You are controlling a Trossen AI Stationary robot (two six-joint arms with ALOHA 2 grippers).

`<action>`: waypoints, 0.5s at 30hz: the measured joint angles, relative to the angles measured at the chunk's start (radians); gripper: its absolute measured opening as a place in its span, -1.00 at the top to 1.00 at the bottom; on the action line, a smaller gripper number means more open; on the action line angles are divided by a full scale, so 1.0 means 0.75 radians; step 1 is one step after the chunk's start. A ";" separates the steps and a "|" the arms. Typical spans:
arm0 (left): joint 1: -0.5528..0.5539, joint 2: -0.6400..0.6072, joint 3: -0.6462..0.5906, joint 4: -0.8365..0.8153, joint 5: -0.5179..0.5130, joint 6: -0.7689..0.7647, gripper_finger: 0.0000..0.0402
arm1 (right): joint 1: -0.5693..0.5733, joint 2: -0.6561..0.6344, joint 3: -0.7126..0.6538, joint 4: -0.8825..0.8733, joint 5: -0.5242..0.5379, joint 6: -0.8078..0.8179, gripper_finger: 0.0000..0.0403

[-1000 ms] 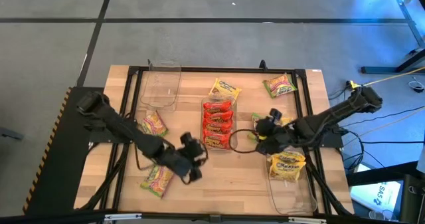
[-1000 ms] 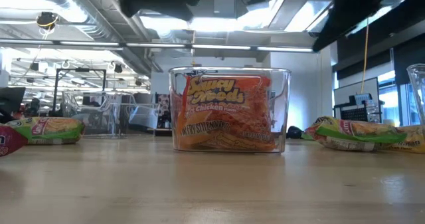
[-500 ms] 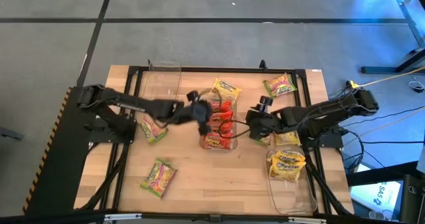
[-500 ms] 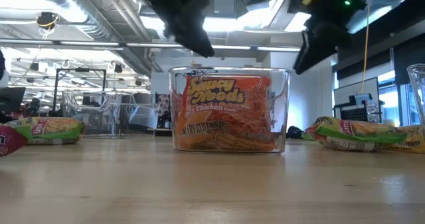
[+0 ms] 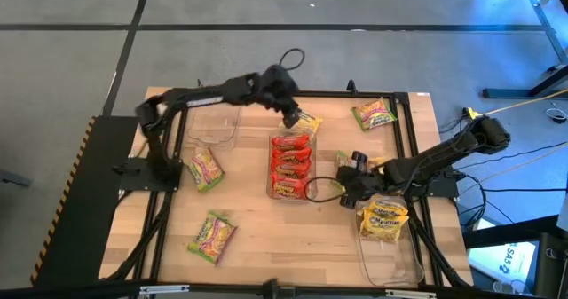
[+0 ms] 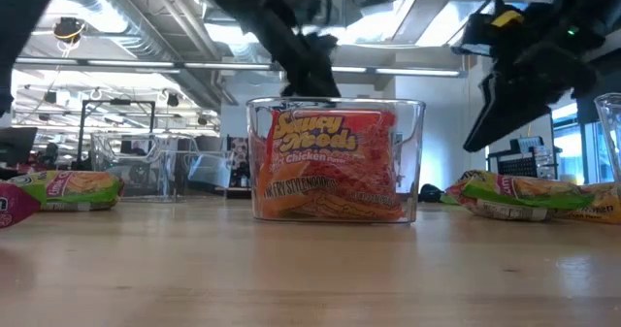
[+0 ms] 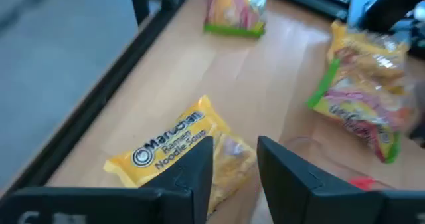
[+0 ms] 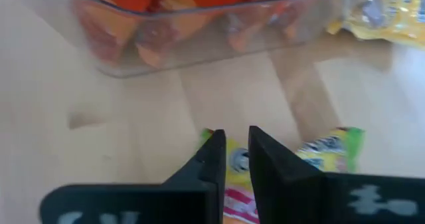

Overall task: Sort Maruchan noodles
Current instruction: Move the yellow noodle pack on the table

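My left gripper (image 5: 291,114) (image 7: 236,164) is open over the near end of a yellow Maruchan packet (image 5: 303,120) (image 7: 166,151) that lies flat on the wood just beyond the middle tray. Whether its fingers touch the packet I cannot tell. My right gripper (image 5: 346,185) (image 8: 237,157) hangs above the table to the right of that tray, fingers a narrow gap apart, over a green-edged packet (image 8: 325,151) lying flat. The middle clear tray (image 5: 290,161) (image 6: 335,162) holds several red packets. In the low view both grippers are raised, the left (image 6: 306,60) and the right (image 6: 514,84).
An empty clear tray (image 5: 213,117) stands at the far left. A clear tray (image 5: 388,246) at the near right holds two yellow packets (image 5: 383,221). Green packets lie loose at the left (image 5: 204,168), near left (image 5: 211,237) and far right (image 5: 374,113). A black frame (image 5: 169,157) rims the work area.
My left arm has swung from the near-left part of the table, beside the green packet there, up and across to the far side, ending over the yellow packet beyond the middle tray. My right gripper has shifted a little toward the near edge. No packet has moved.
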 joint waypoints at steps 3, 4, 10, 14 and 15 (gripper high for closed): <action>0.055 0.180 0.186 -0.115 0.068 0.008 0.52 | 0.038 -0.001 -0.057 0.107 0.006 0.039 0.82; 0.069 0.234 0.241 -0.160 0.083 0.022 0.53 | 0.050 -0.001 -0.072 0.135 0.013 0.048 0.82; 0.129 0.507 0.492 -0.327 0.261 0.036 0.56 | 0.071 -0.001 -0.142 0.264 0.069 0.114 0.82; 0.158 0.601 0.569 -0.392 0.358 0.036 0.56 | 0.071 -0.001 -0.164 0.307 0.096 0.120 0.83; 0.164 0.615 0.575 -0.411 0.358 0.036 0.56 | 0.071 -0.001 -0.167 0.323 0.106 0.120 0.83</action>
